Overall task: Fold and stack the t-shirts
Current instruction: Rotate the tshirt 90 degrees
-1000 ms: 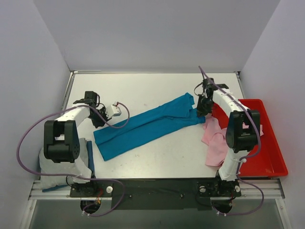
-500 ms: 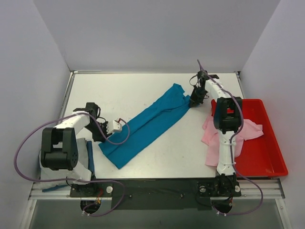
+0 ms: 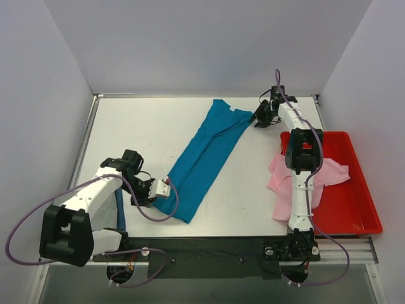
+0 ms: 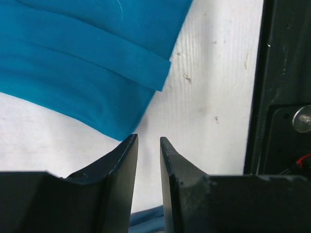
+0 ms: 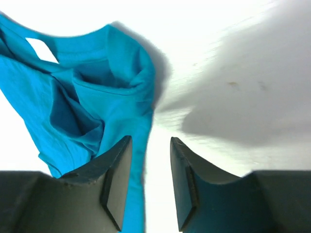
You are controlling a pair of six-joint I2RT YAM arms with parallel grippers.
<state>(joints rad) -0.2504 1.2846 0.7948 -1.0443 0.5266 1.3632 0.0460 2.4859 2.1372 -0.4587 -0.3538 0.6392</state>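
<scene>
Looking down on a flat white bench top (image 3: pixel 145 126) shut in by plain pale walls (image 3: pixel 190 44). Finding a long folded teal-blue cloth t-shirt (image 3: pixel 202 155) lying slantwise, running from close to the bench's near edge up to its far edge. Spotting a pale pink cloth t-shirt (image 3: pixel 285 190) hanging over the left rim of a red plastic tray (image 3: pixel 364 218) by the right edge.

Seeing the left arm crouching low by the near left corner, its left gripper (image 4: pixel 148 141) pointing down just beside the teal shirt's near corner, fingers a little apart, holding nothing. Seeing the right arm reaching far out toward the far right corner, its right gripper (image 5: pixel 150 143) over the shirt's far end, fingers a little apart, gripping nothing.
</scene>
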